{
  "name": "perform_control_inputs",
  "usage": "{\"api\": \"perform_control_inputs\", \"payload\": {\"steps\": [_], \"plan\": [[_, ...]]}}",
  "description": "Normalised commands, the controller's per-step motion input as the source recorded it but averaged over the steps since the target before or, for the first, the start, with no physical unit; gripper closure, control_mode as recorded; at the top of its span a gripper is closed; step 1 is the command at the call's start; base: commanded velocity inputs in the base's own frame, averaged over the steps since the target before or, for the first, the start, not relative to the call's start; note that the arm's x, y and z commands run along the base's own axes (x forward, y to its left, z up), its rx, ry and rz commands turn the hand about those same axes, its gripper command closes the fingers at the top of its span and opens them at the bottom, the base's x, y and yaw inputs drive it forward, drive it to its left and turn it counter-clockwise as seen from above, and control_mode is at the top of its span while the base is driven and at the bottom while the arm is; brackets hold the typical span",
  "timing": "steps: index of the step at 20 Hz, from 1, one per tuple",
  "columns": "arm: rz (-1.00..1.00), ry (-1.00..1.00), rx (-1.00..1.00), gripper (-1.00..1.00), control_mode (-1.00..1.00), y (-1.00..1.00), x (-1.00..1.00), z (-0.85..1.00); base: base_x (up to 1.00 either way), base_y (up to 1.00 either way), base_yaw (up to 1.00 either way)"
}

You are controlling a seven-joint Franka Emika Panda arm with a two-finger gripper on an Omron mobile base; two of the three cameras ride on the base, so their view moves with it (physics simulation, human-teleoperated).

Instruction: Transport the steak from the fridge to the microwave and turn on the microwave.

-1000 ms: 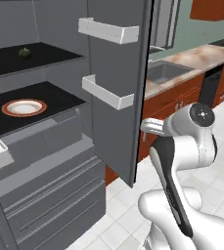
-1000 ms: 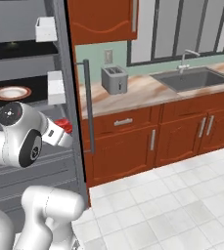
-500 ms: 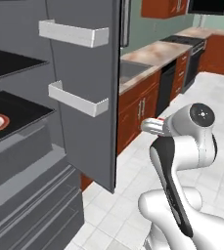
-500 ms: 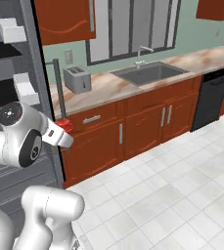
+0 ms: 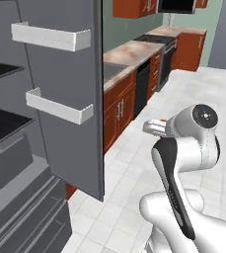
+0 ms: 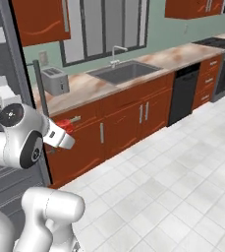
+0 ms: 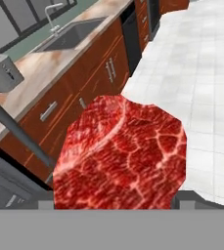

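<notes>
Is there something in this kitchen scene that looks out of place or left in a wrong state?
Only one thing stands out: the fridge door stands wide open while the gripper holds the steak out over the tiled floor. The counter, sink and toaster look orderly, with nothing spilled.

The scene is viewed from behind the arm on both sides: the left base view faces the open fridge (image 5: pixel 60 99) door, the right faces the sink (image 6: pixel 124 71). Cabinets and floor are shared; the hand view is held close above the steak (image 7: pixel 121 156)
</notes>
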Motion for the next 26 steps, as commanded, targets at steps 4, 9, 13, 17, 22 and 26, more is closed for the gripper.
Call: {"api": "perform_control_inputs", "payload": {"steps": [4, 9, 13, 17, 22, 26], "plan": [[0.00, 0.00, 0.00, 1.00, 1.00, 0.00, 0.00, 0.00, 0.31, -0.20, -0.27], [0.00, 0.00, 0.00, 1.00, 1.00, 0.00, 0.00, 0.00, 0.50, -0.30, -0.26], [0.00, 0.00, 0.00, 1.00, 1.00, 0.00, 0.00, 0.00, 0.73, -0.36, -0.23], [0.00, 0.00, 0.00, 1.00, 1.00, 0.00, 0.00, 0.00, 0.86, -0.41, -0.22], [0.00, 0.00, 0.00, 1.00, 1.00, 0.00, 0.00, 0.00, 0.86, -0.40, -0.21], [0.00, 0.00, 0.00, 1.00, 1.00, 0.00, 0.00, 0.00, 0.90, -0.40, -0.20]]}}
